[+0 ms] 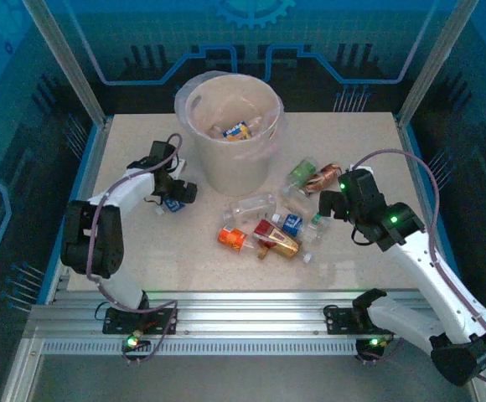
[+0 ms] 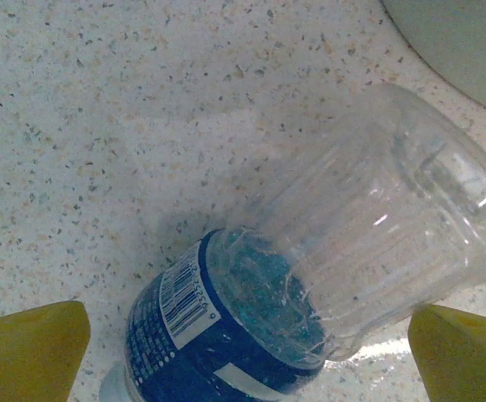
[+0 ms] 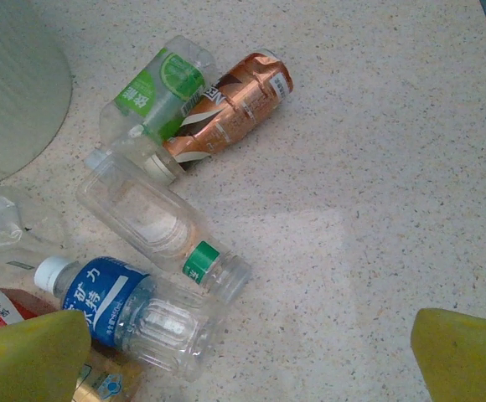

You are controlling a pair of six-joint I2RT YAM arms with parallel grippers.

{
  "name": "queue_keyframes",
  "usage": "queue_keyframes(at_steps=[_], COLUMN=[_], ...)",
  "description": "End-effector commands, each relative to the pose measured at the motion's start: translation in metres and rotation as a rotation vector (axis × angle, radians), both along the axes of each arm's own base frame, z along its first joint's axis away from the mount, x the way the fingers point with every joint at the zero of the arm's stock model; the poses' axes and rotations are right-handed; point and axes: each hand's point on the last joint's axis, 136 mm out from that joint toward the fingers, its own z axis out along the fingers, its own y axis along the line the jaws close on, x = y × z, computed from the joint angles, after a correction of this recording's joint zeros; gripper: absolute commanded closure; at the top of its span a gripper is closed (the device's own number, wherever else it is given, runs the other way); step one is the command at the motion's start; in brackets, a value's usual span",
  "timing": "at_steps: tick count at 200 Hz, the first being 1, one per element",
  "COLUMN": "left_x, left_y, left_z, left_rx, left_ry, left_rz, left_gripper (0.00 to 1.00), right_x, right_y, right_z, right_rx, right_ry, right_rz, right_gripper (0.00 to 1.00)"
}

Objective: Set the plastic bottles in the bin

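The bin stands at the back centre with a few bottles inside, one orange-and-blue. My left gripper is low beside the bin's left, open, its yellow fingers straddling a clear bottle with a dark blue label that lies on the table, untouched. My right gripper hangs open over bare table. To its left lie a green-labelled bottle, a copper one, a clear one with a green band and a blue-labelled one.
More bottles lie mid-table: an orange one, a red-and-gold one and a clear one. The bin wall is close to the left gripper. Blue frame rails edge the table.
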Motion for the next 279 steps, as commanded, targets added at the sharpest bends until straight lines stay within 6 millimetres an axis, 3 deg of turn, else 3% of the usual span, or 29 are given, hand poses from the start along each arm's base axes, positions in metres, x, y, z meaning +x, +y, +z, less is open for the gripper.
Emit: queue_keyframes(at_steps=[1,64,117,166,176,200,229,254,279], left_x=[0.007,0.013,0.003,-0.003,-0.003,-0.003,-0.006,-0.011,-0.017], left_y=[0.0,0.006,0.009,0.014,0.015,0.018,0.022,0.024,0.019], left_z=[-0.005,-0.03,-0.046,-0.036,-0.027,-0.001,0.049,0.11,0.188], left_rx=[0.026,0.042,0.035,0.04,0.042,0.038,0.026,-0.006,-0.058], left_ry=[0.02,0.093,0.148,0.132,0.113,0.051,-0.06,-0.209,-0.405], left_rz=[-0.026,0.062,0.135,0.18,0.191,0.211,0.244,0.256,0.232], left_gripper=[0.01,0.02,0.29,0.37,0.42,0.43,0.44,0.44,0.46], right_x=[0.002,0.001,0.0,-0.002,-0.002,-0.003,-0.005,-0.006,-0.006], right_y=[-0.002,-0.004,-0.005,-0.006,-0.006,-0.008,-0.01,-0.011,-0.013], right_z=[0.01,0.008,0.005,0.004,0.005,0.005,0.007,0.009,0.011], right_rx=[0.009,0.003,0.003,0.002,0.003,0.004,0.001,0.004,0.007], right_ry=[-0.02,-0.014,-0.011,-0.011,-0.013,-0.018,-0.024,-0.034,-0.046], right_rz=[-0.013,-0.02,-0.025,-0.028,-0.026,-0.032,-0.035,-0.038,-0.049], right_gripper=[0.0,0.0,0.0,0.0,0.0,0.0,0.0,0.0,0.0])
